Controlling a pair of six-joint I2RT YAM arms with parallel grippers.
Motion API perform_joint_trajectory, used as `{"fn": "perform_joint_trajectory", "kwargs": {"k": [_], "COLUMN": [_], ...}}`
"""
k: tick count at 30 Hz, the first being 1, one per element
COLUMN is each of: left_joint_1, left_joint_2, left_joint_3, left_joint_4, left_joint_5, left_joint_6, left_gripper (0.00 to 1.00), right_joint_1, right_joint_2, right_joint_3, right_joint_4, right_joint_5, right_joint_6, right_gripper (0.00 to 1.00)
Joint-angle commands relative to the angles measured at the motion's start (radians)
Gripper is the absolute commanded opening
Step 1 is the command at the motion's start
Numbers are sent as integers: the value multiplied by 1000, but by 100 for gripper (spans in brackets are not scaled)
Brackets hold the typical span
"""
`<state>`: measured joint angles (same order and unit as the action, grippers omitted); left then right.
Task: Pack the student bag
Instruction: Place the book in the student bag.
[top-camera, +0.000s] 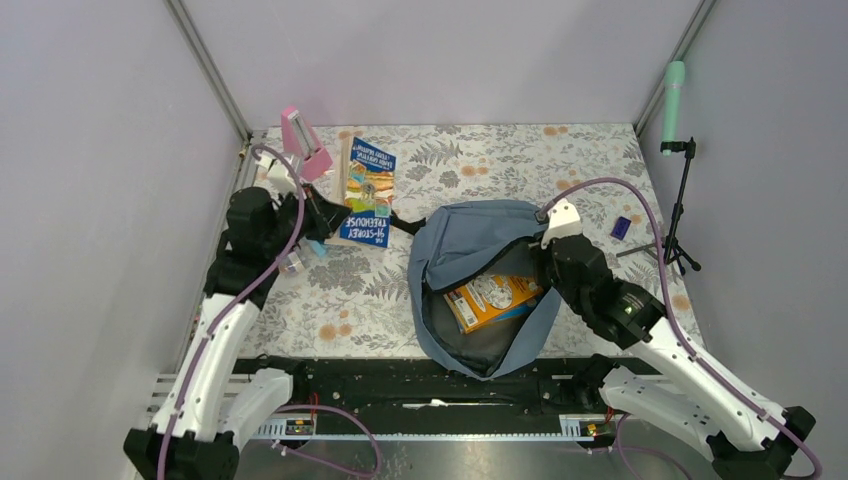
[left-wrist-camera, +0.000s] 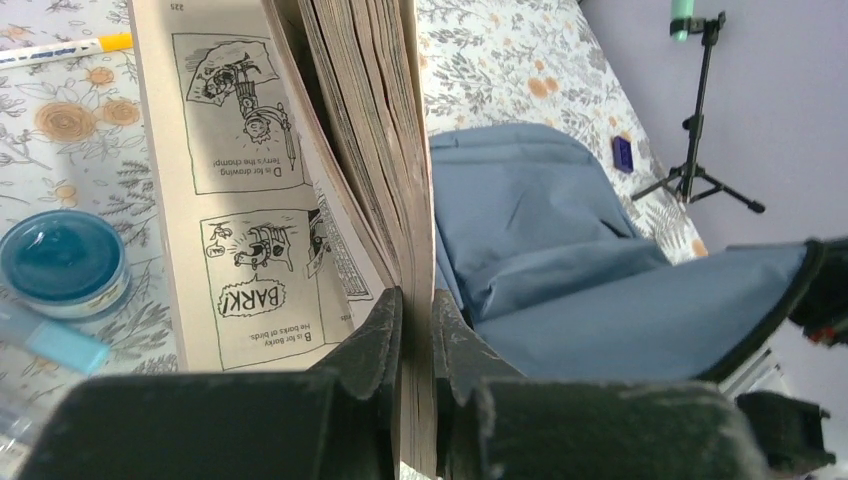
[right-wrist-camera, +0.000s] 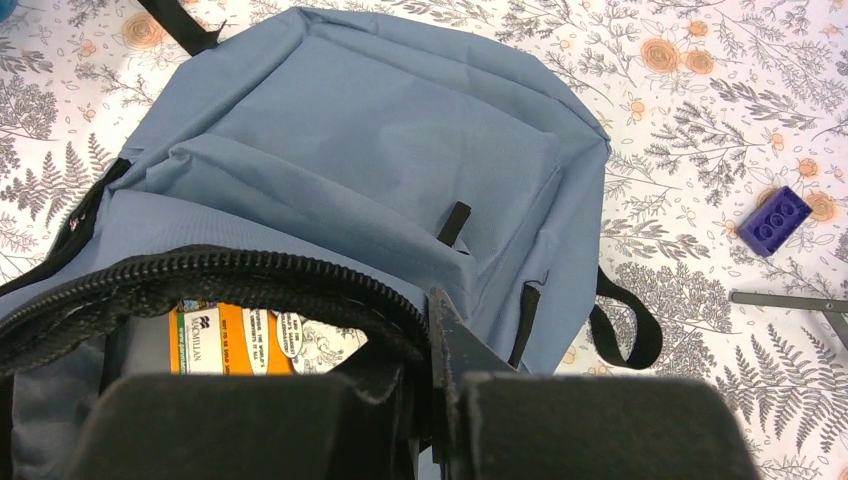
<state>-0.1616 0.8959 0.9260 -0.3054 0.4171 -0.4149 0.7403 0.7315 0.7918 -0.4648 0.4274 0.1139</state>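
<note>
Up close, our left gripper (left-wrist-camera: 417, 305) clamps a paperback (left-wrist-camera: 365, 150); only this wrist view shows us a teal jar (left-wrist-camera: 60, 262). Our right gripper (right-wrist-camera: 422, 345) pinches the zipper rim of the student bag (right-wrist-camera: 400, 150), which lies open mid-table with an orange book (top-camera: 492, 298) inside, on a floral tablecloth (top-camera: 500, 160); grey walls (top-camera: 450, 60) beyond.

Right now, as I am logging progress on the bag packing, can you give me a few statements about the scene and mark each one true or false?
1. The left pincer is shut on a sheaf of the blue paperback's pages. True.
2. An orange book lies inside the grey-blue backpack. True.
3. The backpack is zipped shut. False: its main compartment is open, and the right pincer is shut on the zipper edge.
4. The purple toy brick is inside the backpack. False: it lies on the floral tablecloth, apart from the bag.
</note>
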Motion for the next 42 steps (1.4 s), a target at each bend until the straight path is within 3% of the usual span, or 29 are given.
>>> {"fn": "perform_joint_trajectory", "kwargs": {"k": [1,18,25,32,37,42], "left_joint_1": [2,-21,-45,-160,-296,-459], "left_joint_2": [-143,-286,-310,-293,-257,-217], "left_joint_3": [72,179,219,156,130,42], "left_joint_4": [-16,-266,-328,-328,-324,-140], "left_joint_5": [0,544,750,710,579,384], "left_joint_6": [126,146,75,68,72,-50], "left_gripper": [0,0,0,0,0,0], "right_joint_1": [-2,-3,-3,-10,-10,-10], "right_joint_2": [37,182,301,454,489,472], "right_joint_3": [100,267,359,490,548,535], "right_joint_4": [18,-49,-45,-45,-46,-46], "right_joint_5": [59,92,219,264,210,181], "right_joint_6": [10,17,4,28,44,69], "right_gripper": [0,0,0,0,0,0]}}
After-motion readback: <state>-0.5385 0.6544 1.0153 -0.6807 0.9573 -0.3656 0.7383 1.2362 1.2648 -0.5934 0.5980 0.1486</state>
